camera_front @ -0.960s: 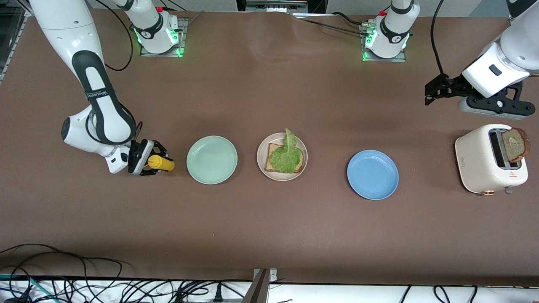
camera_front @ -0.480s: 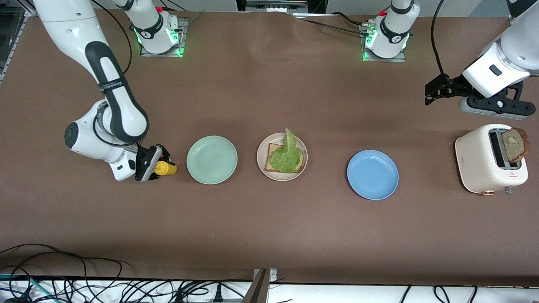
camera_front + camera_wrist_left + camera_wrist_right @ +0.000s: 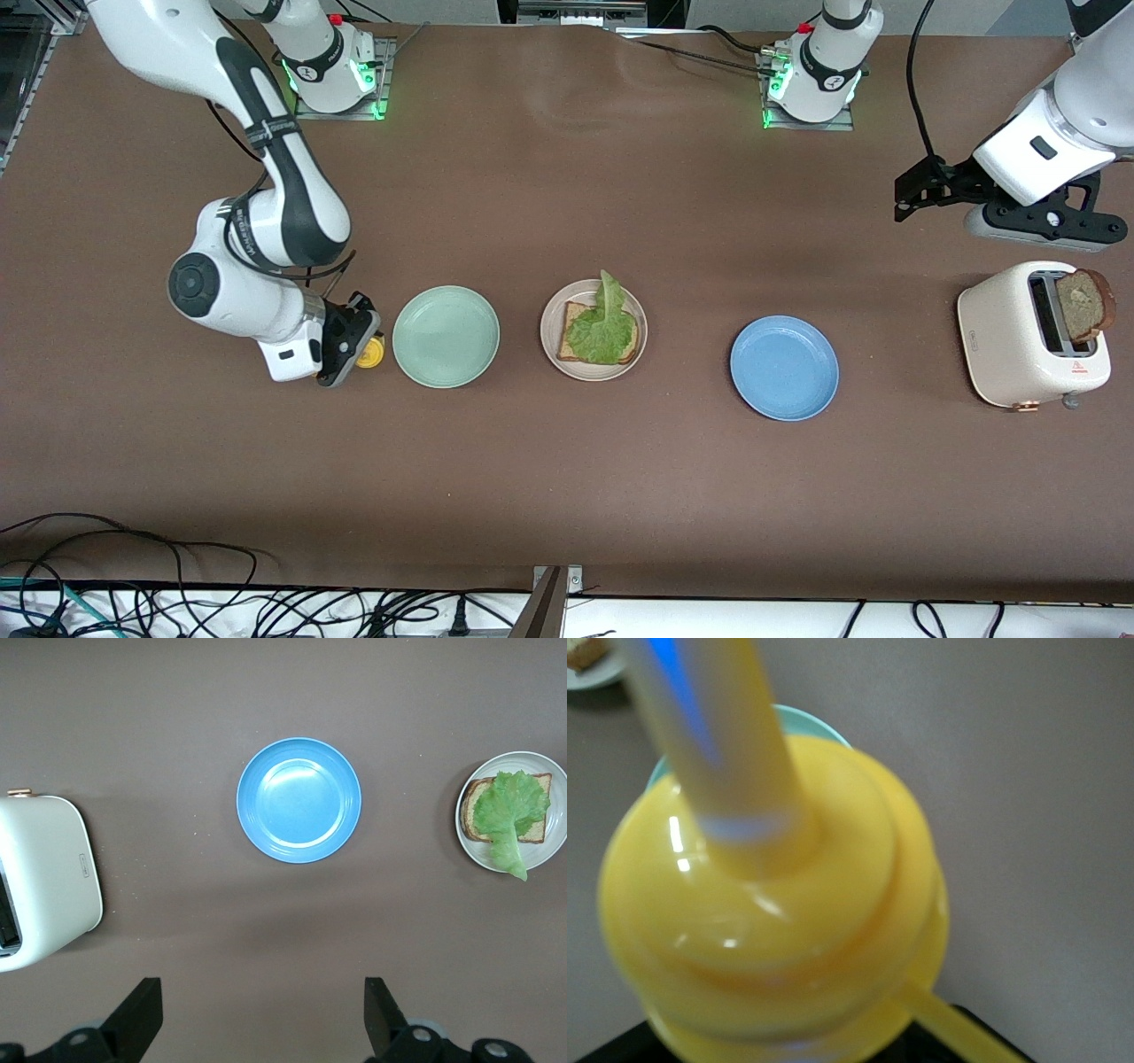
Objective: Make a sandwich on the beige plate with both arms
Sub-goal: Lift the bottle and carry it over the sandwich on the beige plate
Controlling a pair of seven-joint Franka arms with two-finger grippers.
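Front view: the right gripper (image 3: 359,341) clasps a yellow bottle (image 3: 369,352) beside the mint green plate (image 3: 446,336); the beige plate (image 3: 593,330) holds bread and lettuce (image 3: 602,330).
Left wrist view: the left gripper (image 3: 263,1023), fingers spread wide and empty, hangs near the toaster (image 3: 42,881).
Right wrist view: the bottle fills the frame.

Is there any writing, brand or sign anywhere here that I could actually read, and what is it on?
No words can be read.
Red triangle, a warning sign on the toaster: the print under it is too small.
Small mark on the toaster's side: too small.
White lettering on the right arm's black band: too blurred.
Plates: no text.
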